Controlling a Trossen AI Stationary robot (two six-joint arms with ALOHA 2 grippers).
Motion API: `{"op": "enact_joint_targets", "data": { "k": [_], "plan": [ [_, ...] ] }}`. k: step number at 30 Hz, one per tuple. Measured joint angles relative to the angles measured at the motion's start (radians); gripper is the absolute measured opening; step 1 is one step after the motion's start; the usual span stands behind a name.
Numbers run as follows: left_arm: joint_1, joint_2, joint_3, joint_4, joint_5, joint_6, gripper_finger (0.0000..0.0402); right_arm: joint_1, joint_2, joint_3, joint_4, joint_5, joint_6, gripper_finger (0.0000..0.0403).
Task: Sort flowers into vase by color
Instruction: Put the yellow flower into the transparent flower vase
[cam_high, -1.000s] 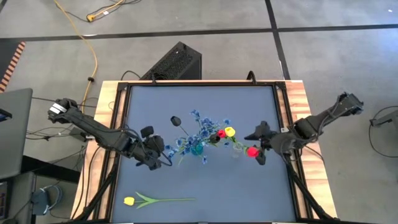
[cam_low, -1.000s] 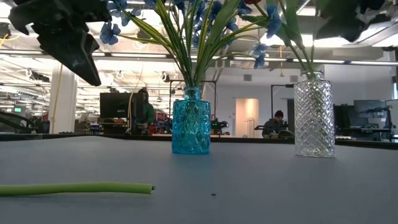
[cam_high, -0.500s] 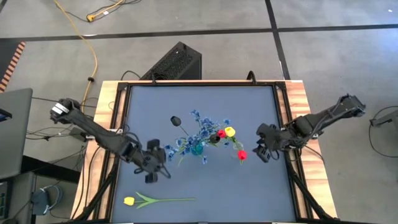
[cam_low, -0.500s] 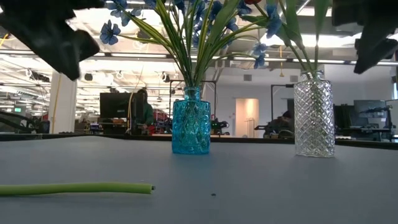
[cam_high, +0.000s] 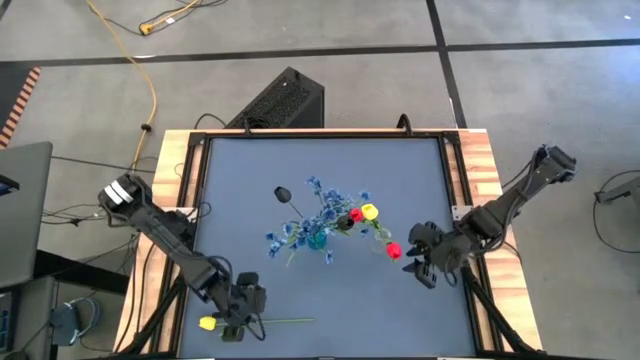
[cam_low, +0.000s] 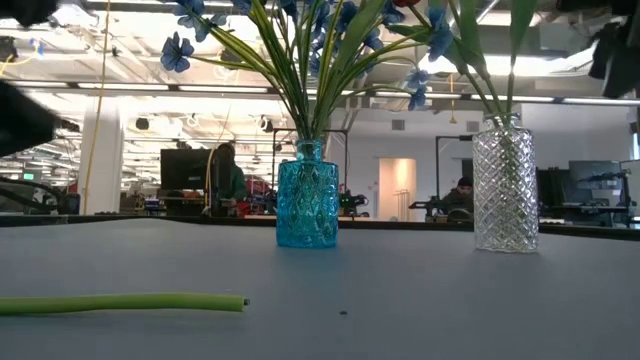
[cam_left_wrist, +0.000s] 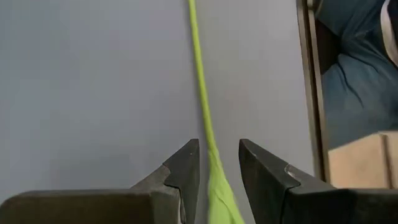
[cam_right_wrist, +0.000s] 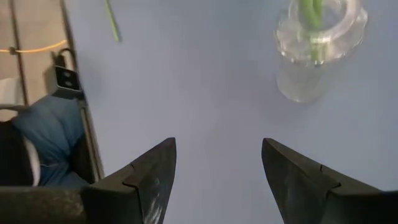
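A yellow tulip (cam_high: 207, 323) lies on the blue table near its front edge, with its green stem (cam_low: 120, 302) running toward the right. My left gripper (cam_high: 240, 318) hangs open over the stem just past the leaves (cam_left_wrist: 219, 193), one finger on either side of the stem (cam_left_wrist: 200, 93). The blue vase (cam_high: 316, 238) holds blue flowers. The clear vase (cam_high: 380, 240) holds red tulips (cam_high: 393, 250) and a yellow one (cam_high: 370, 211). My right gripper (cam_high: 418, 262) stands open and empty to the right of the clear vase (cam_right_wrist: 317, 50).
A dark bud (cam_high: 283, 193) sticks out behind the blue vase (cam_low: 307, 205). The table's black frame (cam_left_wrist: 311, 93) runs close beside the lying stem. Bare table surface lies in front of both vases and between the clear vase (cam_low: 505, 190) and the right edge.
My left gripper has swung from beside the blue vase toward the table's near edge and down, tipping steeply downward, until it straddles the lying tulip's stem. My right gripper has drawn back from the clear vase toward the near right, still open.
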Motion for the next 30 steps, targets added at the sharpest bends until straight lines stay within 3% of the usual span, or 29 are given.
{"op": "enact_joint_targets", "data": {
  "k": [7,15,22,26,30],
  "plan": [
    [-0.046,0.032,0.0,0.044,0.035,-0.091,0.01,0.04,0.096,0.0,0.038,0.009,0.03,0.0264],
    [-0.078,0.05,0.0,0.066,-0.109,-0.091,0.01,0.039,0.164,0.0,0.052,0.023,0.017,0.0264],
    [-0.105,0.052,0.0,0.064,-0.152,-0.093,0.01,0.02,0.155,0.0,0.053,0.023,-0.029,0.0264],
    [-0.125,0.081,0.0,0.072,-0.242,-0.118,0.01,-0.003,0.156,0.0,0.053,0.023,-0.098,0.0264],
    [-0.138,0.152,0.001,0.123,-0.211,-0.117,0.01,-0.039,0.156,0.0,0.053,0.023,-0.149,0.0264]
  ]
}}
